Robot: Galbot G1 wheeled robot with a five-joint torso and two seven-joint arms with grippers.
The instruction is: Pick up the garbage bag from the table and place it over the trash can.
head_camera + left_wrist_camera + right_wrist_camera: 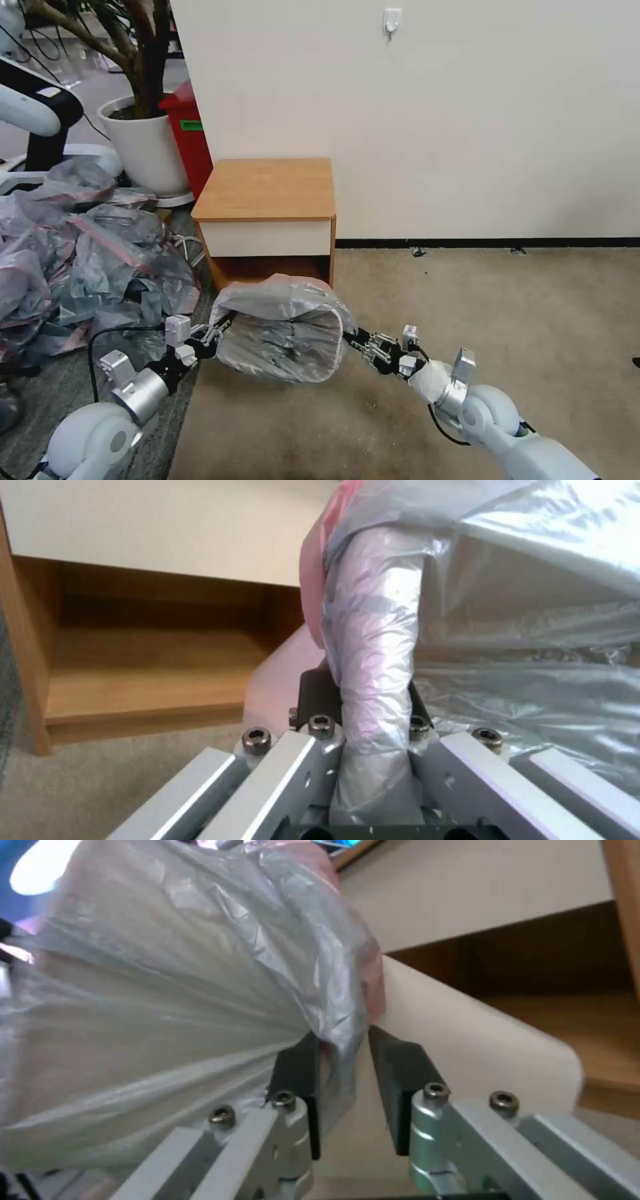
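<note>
The garbage bag (287,300), thin grey plastic with a pink edge, is draped over the mouth of the trash can held off the floor in front of the table (267,187). The can's cream wall (480,1050) shows below the bag's edge (167,990). My left gripper (217,331) is shut on the bag-wrapped rim at the can's left side; the covered rim (373,630) runs between its fingers (313,690). At the can's right side my right gripper (351,338) is closing on a bag fold between its black pads (297,1075).
A big heap of similar grey-pink bags (80,253) covers the floor at the left. A red bin (190,133) and a white plant pot (143,147) stand behind it beside the table. Open carpet (507,313) lies to the right, with the wall behind.
</note>
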